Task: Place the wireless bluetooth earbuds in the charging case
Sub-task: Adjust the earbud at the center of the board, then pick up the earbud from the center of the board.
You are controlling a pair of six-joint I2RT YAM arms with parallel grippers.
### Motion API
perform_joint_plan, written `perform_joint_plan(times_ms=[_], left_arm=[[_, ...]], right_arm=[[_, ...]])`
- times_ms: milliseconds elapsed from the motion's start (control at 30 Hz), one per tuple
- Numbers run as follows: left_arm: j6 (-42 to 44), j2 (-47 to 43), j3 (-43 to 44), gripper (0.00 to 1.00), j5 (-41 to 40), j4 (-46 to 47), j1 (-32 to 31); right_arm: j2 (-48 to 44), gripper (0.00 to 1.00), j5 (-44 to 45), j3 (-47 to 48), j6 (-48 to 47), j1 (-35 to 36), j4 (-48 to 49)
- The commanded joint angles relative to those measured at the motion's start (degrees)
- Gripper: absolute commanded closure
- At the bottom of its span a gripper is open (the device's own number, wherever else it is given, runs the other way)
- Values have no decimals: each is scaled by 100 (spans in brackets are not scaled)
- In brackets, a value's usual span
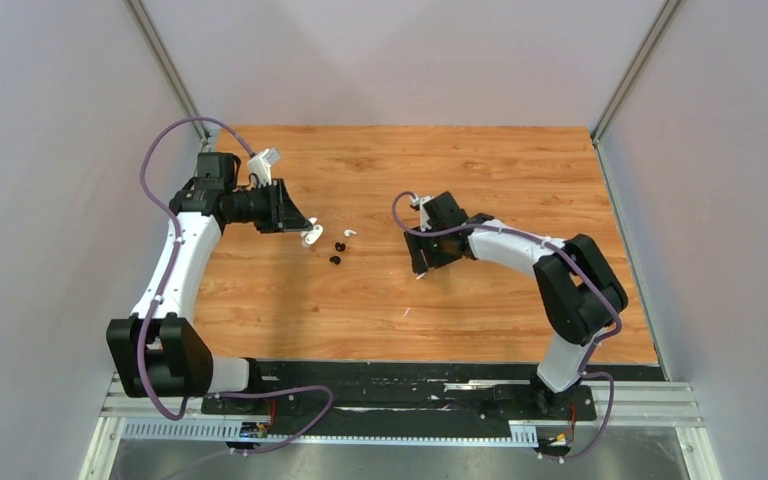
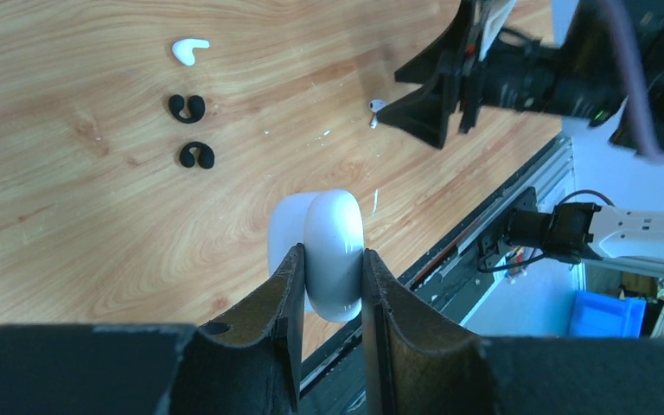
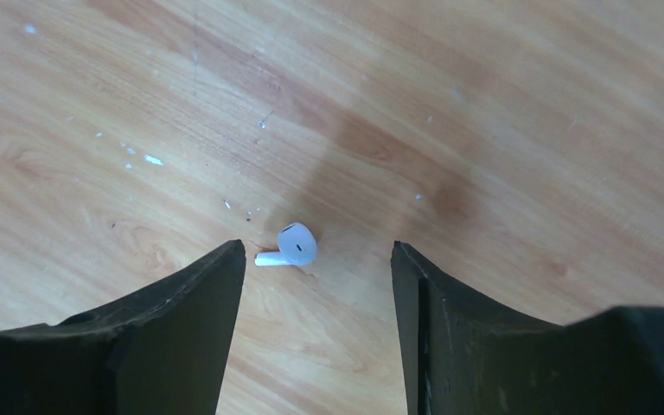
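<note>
1 white charging case (image 2: 333,251), 2 earbuds (image 3: 292,245) (image 2: 190,50), 2 small black curled pieces (image 2: 187,106) (image 2: 197,155)

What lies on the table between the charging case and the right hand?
In the top view, a white earbud and two black curled pieces lie near the charging case; from there to the right hand the table is bare.

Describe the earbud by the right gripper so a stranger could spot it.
On the wooden table, find the open right gripper near the middle. The earbud lies between its fingers, touching neither. Unlike the black hooks farther left, it has a round head and straight stem.
</note>
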Motion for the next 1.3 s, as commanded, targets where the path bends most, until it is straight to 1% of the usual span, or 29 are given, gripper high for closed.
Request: perform_joint_plan(times_ms=[0,67,100,167,267,400,567,633,733,900,1100,1267], left_arm=[[310,-182,203,100,-39,-90,-20],[365,-239,174,100,-80,-121,-26],[350,-287,154,100,-90,-121,-20],[309,-326,164,100,-93,-125,-26],[318,-346,211,100,-96,-151,-24],[386,-350,248,100,-60,-205,-21],[366,-405,211,100,-33,-208,-26],[359,-426,185,100,-34,-210,-23],[344,-466,130,100,-41,-194,-24],[322,-529,41,100,-41,-148,-22],[283,-599,-92,100,-50,-86,-21],[261,-628,-141,100,-48,-48,-26]], right_arm=[[-79,37,-2103,842,-1474,-775,-589],[32,38,-2664,1137,-2123,-923,-956],[196,42,-2811,1395,-2248,-996,-1248],[292,43,-2793,1453,-1830,-1025,-1302],[214,47,-3096,1304,-1407,-979,-1314],[225,53,-2756,1122,-1371,-770,-1274],[445,66,-2398,1023,-1327,-749,-1103],[517,66,-2325,1024,-1329,-739,-1060],[619,63,-2107,1040,-1390,-645,-1057],[732,63,-1984,1057,-1426,-554,-1028],[845,66,-1937,1062,-1457,-476,-992],[917,71,-1808,1042,-1466,-443,-969]])
